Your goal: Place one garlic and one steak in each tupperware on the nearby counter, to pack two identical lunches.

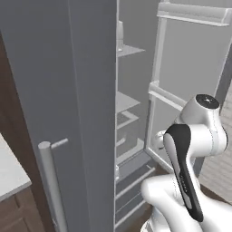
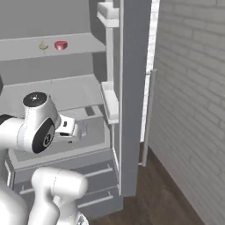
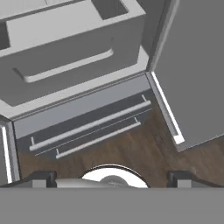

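Grey fills most of what you have in front of you: a tall grey refrigerator [image 2: 132,88] stands with both doors swung open, and the white arm with dark joints [image 1: 190,149] is raised before its interior. On an upper shelf inside, in the right base view, you can see one small flat red steak chunk [image 2: 61,45] lying just beside one small tan-yellow garlic lump [image 2: 43,45], the garlic to its left, the two close but apart. Both sit well above the level of the arm's wrist.

In the hand view the two-finger gripper [image 3: 112,179] points down at the refrigerator's lower front, over two grey bottom drawers, each with a long silver bar handle [image 3: 92,124], and a strip of brown wooden floor [image 3: 144,153]. You see its two dark fingertips [image 3: 41,179] far apart at the bottom corners, so the claw is spread wide and has nothing between them.

In the left base view the near grey door with its silver bar handle [image 1: 50,181] blocks much of your sight into the shelves, and a corner of the pale grey-white counter [image 1: 11,174] shows at the far left. A pale brick wall [image 2: 193,110] stands to the right of the refrigerator.
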